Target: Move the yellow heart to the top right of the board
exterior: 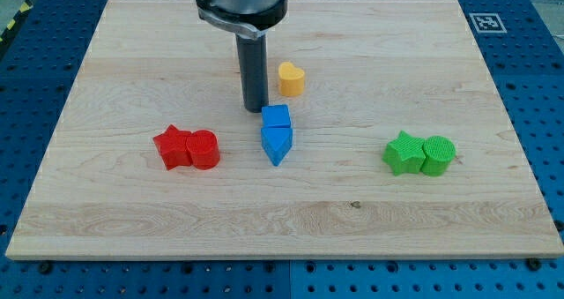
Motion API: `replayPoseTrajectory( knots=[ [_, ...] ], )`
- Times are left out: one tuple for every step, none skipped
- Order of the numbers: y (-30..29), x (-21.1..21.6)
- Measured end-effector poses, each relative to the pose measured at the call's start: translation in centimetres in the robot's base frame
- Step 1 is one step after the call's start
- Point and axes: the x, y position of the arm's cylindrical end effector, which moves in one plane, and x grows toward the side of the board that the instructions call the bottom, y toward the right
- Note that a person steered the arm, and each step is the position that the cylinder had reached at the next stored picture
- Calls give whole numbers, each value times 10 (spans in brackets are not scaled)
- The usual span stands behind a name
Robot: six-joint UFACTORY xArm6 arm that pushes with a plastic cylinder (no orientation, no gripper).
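The yellow heart lies on the wooden board a little above the middle. My tip stands just to the heart's lower left, a short gap away, not touching it. The tip is right beside the blue cube, at its upper left corner. A blue triangular block sits directly below the blue cube, touching it.
A red star and a red cylinder sit together at the view's left. A green star and a green cylinder sit together at the right. A marker tag lies off the board's top right corner.
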Motion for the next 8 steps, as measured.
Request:
replayPoseTrajectory(
  knots=[
    [15, -9],
    [15, -15],
    [22, -34],
    [59, -35],
    [89, -39],
    [92, -48],
    [90, -59],
    [91, -86]
  ],
)
